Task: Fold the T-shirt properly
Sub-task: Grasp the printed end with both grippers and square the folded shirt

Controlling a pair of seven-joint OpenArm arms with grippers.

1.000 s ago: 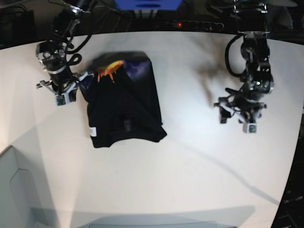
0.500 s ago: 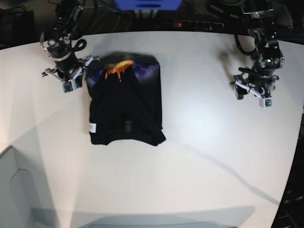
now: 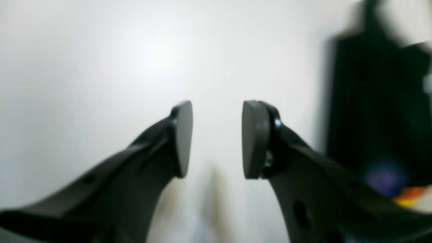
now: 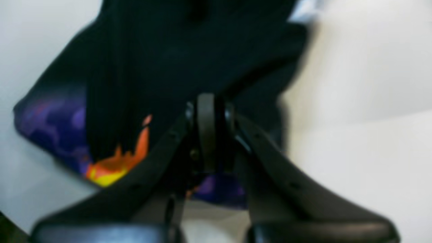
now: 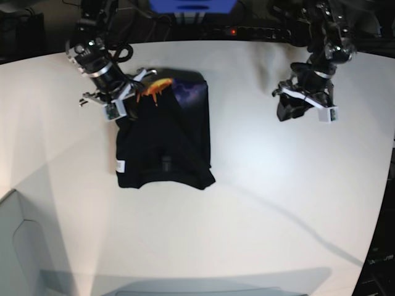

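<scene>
The T-shirt (image 5: pixel 163 139) is lying folded into a dark, roughly rectangular bundle on the white bench (image 5: pixel 259 203), toward the far left as I am looking from the front, with its orange-and-purple flame print (image 4: pixel 111 165) showing along the far edge and a small white tag (image 5: pixel 120 165) sitting on the near left corner. Nothing on the bench is serving as a container; the shirt is resting straight on the surface. The right gripper (image 5: pixel 117 102) is hanging over the shirt's far left corner, its arm reaching down from the back edge and its wrist tilting toward the cloth; in its own wrist view the jaws are pressing together with no gap between them, right in front of the black fabric and the print, but the view is too blurred for me to be telling whether any cloth is caught between them. The left gripper (image 3: pixel 216 138) is hovering well apart from the shirt over bare bench on the far right, its jaws standing parted with white bench showing through the gap and nothing between them.
</scene>
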